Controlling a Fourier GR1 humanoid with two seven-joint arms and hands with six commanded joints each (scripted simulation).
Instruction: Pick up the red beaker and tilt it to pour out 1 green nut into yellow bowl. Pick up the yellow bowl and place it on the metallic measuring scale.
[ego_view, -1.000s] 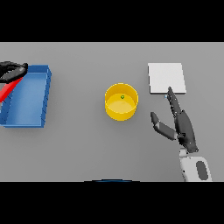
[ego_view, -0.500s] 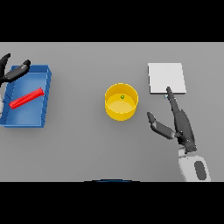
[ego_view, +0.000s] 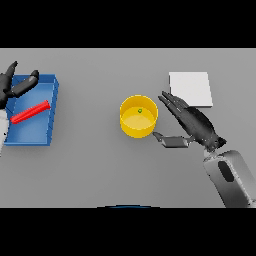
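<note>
Right hand (ego_view: 192, 122) sits just beside the yellow bowl (ego_view: 138, 116), on the bowl's right, with its fingers stretched diagonally toward the far left and its thumb reaching in toward the bowl's near wall; nothing is held in it. One green nut (ego_view: 140, 111) lies inside the bowl. Beyond the hand, a little apart from the fingertips, lies the flat pale measuring scale (ego_view: 190, 89). Far to the left, the red beaker (ego_view: 30, 112) lies on its side in the blue tray (ego_view: 51, 110). At that tray's far left corner the left hand (ego_view: 16, 85) hangs, fingers loosely spread and empty.
</note>
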